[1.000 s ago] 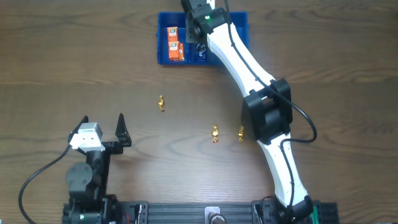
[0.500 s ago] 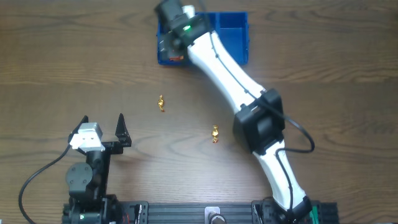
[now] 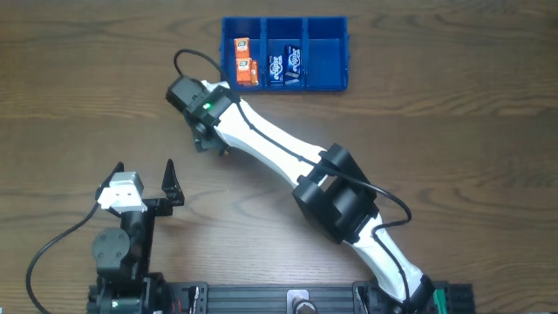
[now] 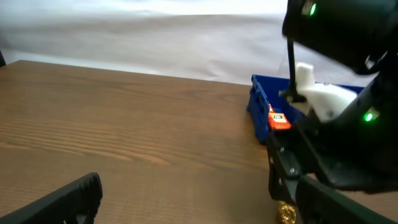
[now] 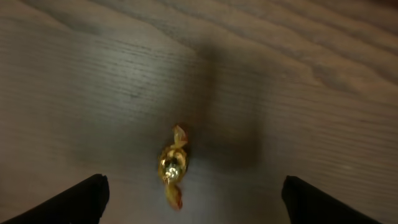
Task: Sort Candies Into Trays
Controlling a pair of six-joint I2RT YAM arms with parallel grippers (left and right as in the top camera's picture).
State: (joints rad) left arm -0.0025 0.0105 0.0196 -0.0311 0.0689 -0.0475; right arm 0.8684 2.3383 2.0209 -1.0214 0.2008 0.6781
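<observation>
Hanging spread-fingered over a gold candy (image 5: 173,167) on bare table (image 3: 453,131), the right gripper (image 5: 196,202) is seen well clear of the blue tray (image 3: 327,86), where it was earlier. The left gripper (image 3: 144,167) is also held parted.

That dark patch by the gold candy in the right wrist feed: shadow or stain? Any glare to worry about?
Right wrist view: the dark patch beside the gold candy is soft-edged on the table, most likely a shadow; the foil glints slightly, hiding nothing. Top view: light is even, no glare on the blue tray.
</observation>
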